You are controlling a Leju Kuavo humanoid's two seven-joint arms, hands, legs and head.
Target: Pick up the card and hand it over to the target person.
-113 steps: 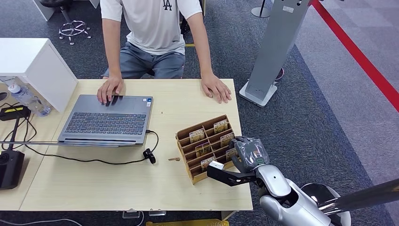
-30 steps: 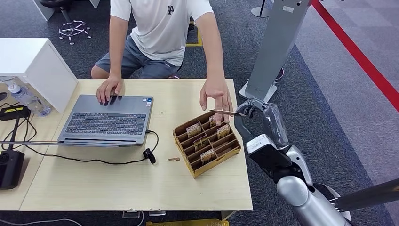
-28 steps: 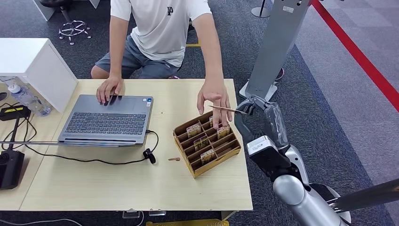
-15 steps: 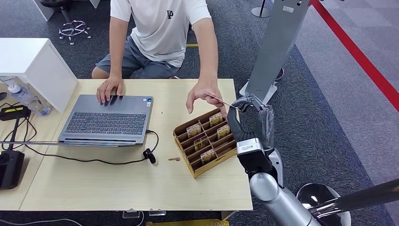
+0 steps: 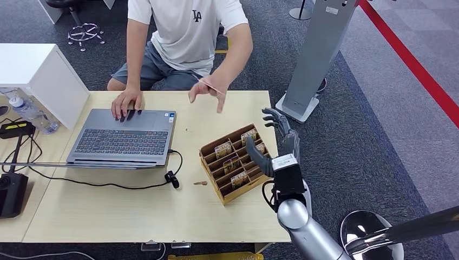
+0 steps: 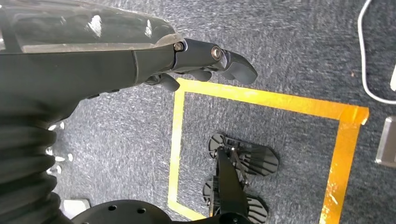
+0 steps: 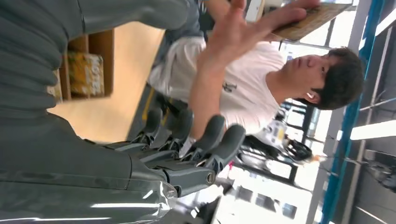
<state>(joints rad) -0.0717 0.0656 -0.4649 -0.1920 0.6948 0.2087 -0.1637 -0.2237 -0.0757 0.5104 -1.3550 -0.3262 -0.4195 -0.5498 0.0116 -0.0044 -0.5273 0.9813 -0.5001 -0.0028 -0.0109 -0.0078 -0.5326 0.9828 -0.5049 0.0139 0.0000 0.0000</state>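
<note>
Card (image 5: 208, 87) sits pinched in the person's hand (image 5: 205, 92), raised above the table's far edge, just right of the laptop (image 5: 123, 138). Right hand (image 5: 273, 143) stands upright over the table's right edge, above the far right corner of the cardboard card rack (image 5: 237, 165); fingers (image 5: 279, 120) spread, thumb out toward the rack, nothing between them. Right wrist view agrees: dark fingers (image 7: 205, 140) parted, holding nothing, person's hand with the card beyond. Left hand (image 6: 140, 51) hangs over carpet with yellow floor tape (image 6: 261, 100); fingers slightly curled, nothing in them.

Judgement: handover looks done; the step in hand is pulling the right arm clear.

- Lift first, then draw back toward the body; the rack lies directly under the thumb, and a low sweep could drag or tip it.
- Leave fingers spread so none catch the upright cards (image 5: 250, 135).
- Keep well apart from the person's forearm.
- Left arm needs no move.
</note>
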